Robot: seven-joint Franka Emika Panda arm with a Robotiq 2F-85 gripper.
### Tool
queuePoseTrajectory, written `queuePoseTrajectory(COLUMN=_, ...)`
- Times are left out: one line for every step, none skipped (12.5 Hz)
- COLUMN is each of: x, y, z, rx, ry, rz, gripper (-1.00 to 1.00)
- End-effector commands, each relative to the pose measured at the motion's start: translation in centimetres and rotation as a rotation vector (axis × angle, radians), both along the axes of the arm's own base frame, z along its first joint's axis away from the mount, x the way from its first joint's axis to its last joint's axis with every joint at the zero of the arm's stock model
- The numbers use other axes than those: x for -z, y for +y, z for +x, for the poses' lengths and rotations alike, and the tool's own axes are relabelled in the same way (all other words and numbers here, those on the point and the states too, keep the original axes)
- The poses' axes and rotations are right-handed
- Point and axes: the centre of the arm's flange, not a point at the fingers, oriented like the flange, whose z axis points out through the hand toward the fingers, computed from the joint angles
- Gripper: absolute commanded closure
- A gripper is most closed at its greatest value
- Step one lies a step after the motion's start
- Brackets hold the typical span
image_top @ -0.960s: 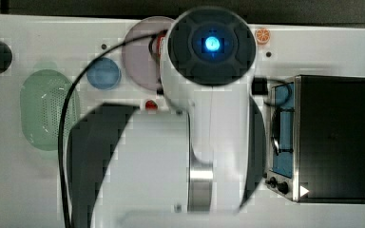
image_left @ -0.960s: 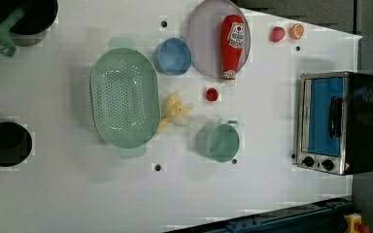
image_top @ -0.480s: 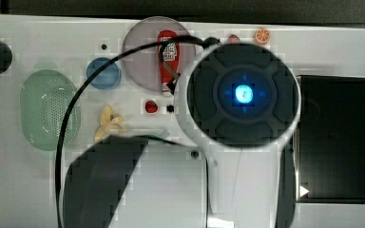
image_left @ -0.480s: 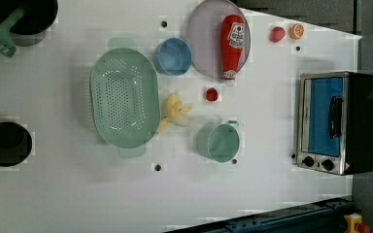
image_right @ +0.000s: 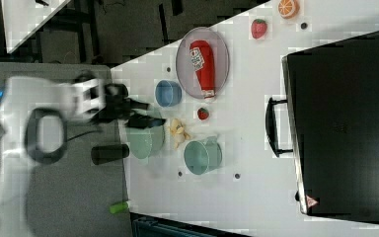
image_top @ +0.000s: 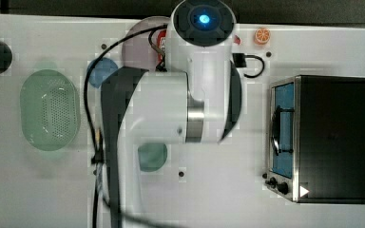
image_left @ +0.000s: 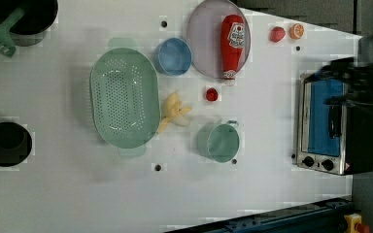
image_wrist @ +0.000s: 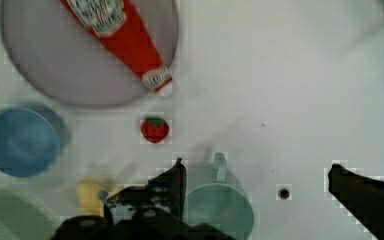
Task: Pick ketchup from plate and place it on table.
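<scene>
Green oval perforated basket (image_left: 124, 97): on the white tabletop (image_left: 77, 194), furthest toward the left view's left of the central group.
Small blue round dish (image_left: 174, 56): just beside the basket's upper edge in the left view, close to the plate's rim.
Yellow banana-like piece (image_left: 174, 110): just beside the basket, on the left view's right of it.
Large round pale pinkish-mauve plate (image_left: 204, 39): at the tabletop's far edge in the left view, to the right of the blue dish.
Slim red ketchup bottle with white label (image_left: 232, 44): lying flat on the plate, its cap end overhanging the plate's rim toward the small red strawberry-like piece (image_left: 211, 94).
Teal cup with handle (image_left: 222, 142): below the strawberry piece in the left view, apart from it.
Black-fingered gripper (image_wrist: 257, 187): in the wrist view its two fingers stand wide apart, grasping nothing, above the teal cup and well apart from the bottle.
Red strawberry (image_left: 277, 34) and orange slice (image_left: 297, 31): side by side near the far edge, on the left view's right of the plate.
Silver and black toaster oven with blue door (image_left: 337, 126): at the left view's right end of the tabletop.
</scene>
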Motion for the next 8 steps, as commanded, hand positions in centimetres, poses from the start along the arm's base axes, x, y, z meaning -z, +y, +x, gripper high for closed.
queuePoseTrajectory(x=3.6, y=1.2, z=1.3, rx=-0.242, ry=-0.029, rz=0.047, gripper=-1.00)
queuePoseTrajectory(x=5.1, y=1.5, z=1.9, rx=-0.302, ry=-0.042, rz=0.057, gripper=-1.00)
queuePoseTrajectory(x=6.5, y=1.6, z=2.4, rx=-0.350, ry=-0.051, rz=0.065, gripper=-1.00)
queuePoseTrajectory(x=8.0, y=1.8, z=2.9, rx=-0.385, ry=-0.056, rz=0.072, gripper=-1.00)
queuePoseTrajectory(x=9.5, y=2.0, z=3.2, rx=-0.402, ry=-0.059, rz=0.076, gripper=-1.00)
queuePoseTrajectory(x=10.9, y=2.3, z=3.5, rx=-0.410, ry=-0.058, rz=0.076, gripper=-1.00)
queuePoseTrajectory(x=12.4, y=2.6, z=3.8, rx=-0.416, ry=-0.058, rz=0.076, gripper=-1.00)
queuePoseTrajectory(x=13.7, y=2.9, z=4.3, rx=-0.419, ry=-0.067, rz=0.078, gripper=-1.00)
